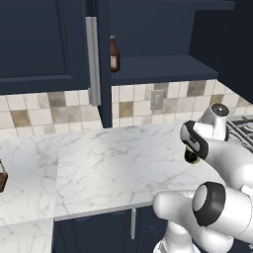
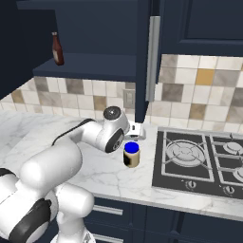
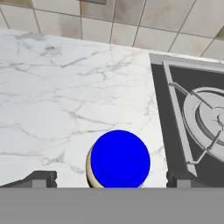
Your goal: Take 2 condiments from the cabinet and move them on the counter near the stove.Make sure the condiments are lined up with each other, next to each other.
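Setting: rendered kitchen with dark navy cupboards, a beige and brown tiled backsplash [image 2: 204, 90], and a white marble desk [image 1: 108, 168] with grey veins and a thick pale edge.
Base cupboards: navy fronts below the desk edge, with a silver pull [image 1: 133, 223] in the left base view.
Arm: white with dark joints, reaching low over the desk toward the cooktop.
Hand [image 3: 111, 178]: fingers spread wide, one dark tip [image 3: 41, 178] on either side of the jar, pinching nothing; in the hand view the tips stand apart from the jar's sides.
Jar: short cream jar with a blue lid [image 2: 131, 154] and a dark label, upright on the marble, just beside the left edge of the cooktop; seen from above in the hand view [image 3: 120, 160], and largely hidden behind the arm in the left base view.
Cooktop: black gas stove [image 2: 199, 163] with light grey grates and round silver burners, set into the desk to the right of the jar; its corner also shows at the right of the left base view [image 1: 244, 129].
Far left of desk: a dark brown object [image 1: 2, 175], cut off by the picture edge.
Wall outlet: pale plate [image 1: 157, 100] on the tiles behind the desk.
Wall cabinet: dark navy cupboard, its flat-panel door [image 1: 44, 39] swung open, long silver vertical handle [image 1: 92, 59] on it.
Bottle: slim dark reddish-brown bottle [image 1: 114, 54] with a narrow neck, upright on the cabinet's inner shelf [image 1: 158, 66], well apart from the jar; also seen in the right base view [image 2: 57, 49].
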